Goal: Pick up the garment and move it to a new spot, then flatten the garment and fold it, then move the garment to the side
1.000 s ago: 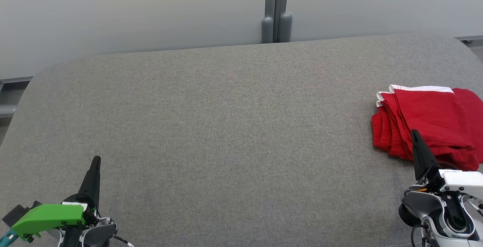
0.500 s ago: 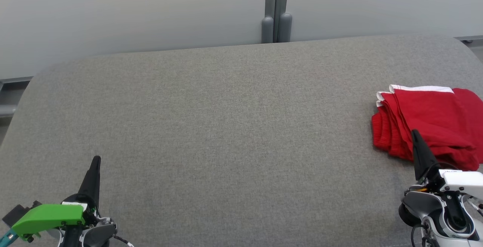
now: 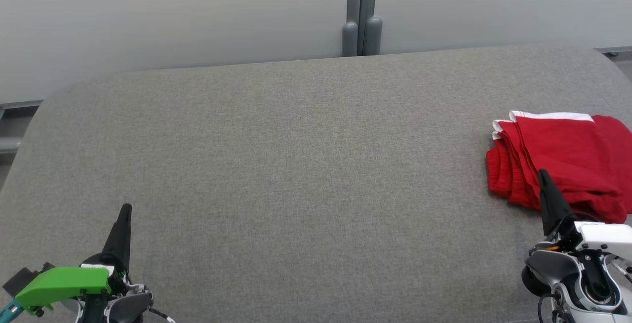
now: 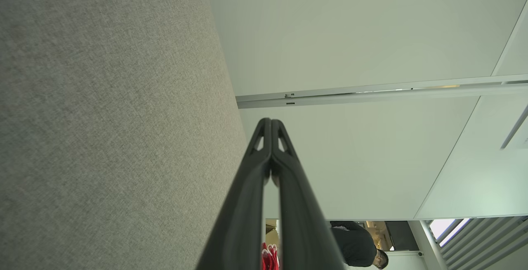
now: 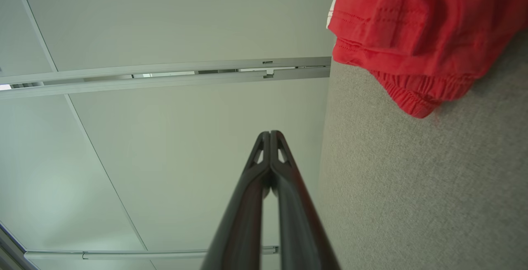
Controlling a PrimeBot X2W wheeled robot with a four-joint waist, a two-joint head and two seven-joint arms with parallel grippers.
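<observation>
Nearest us, our left gripper (image 3: 126,209) and right gripper (image 3: 542,174) sit low, fingers pressed together, holding nothing. Just beyond the right one, the folded red garment (image 3: 568,155) lies at the right side of the grey padded surface (image 3: 296,165).

— What's the left hand (image 3: 126,208) like?
— Two long dark fingers (image 4: 243,212), tapering, with a bright green cover (image 3: 64,283) behind them and a thin cable (image 3: 160,314) trailing out.
— And the right hand (image 3: 542,174)?
— Same dark fingers, slotted near the tips. Its wrist casing (image 3: 605,236) is white over grey, with black wiring (image 3: 543,308).
</observation>
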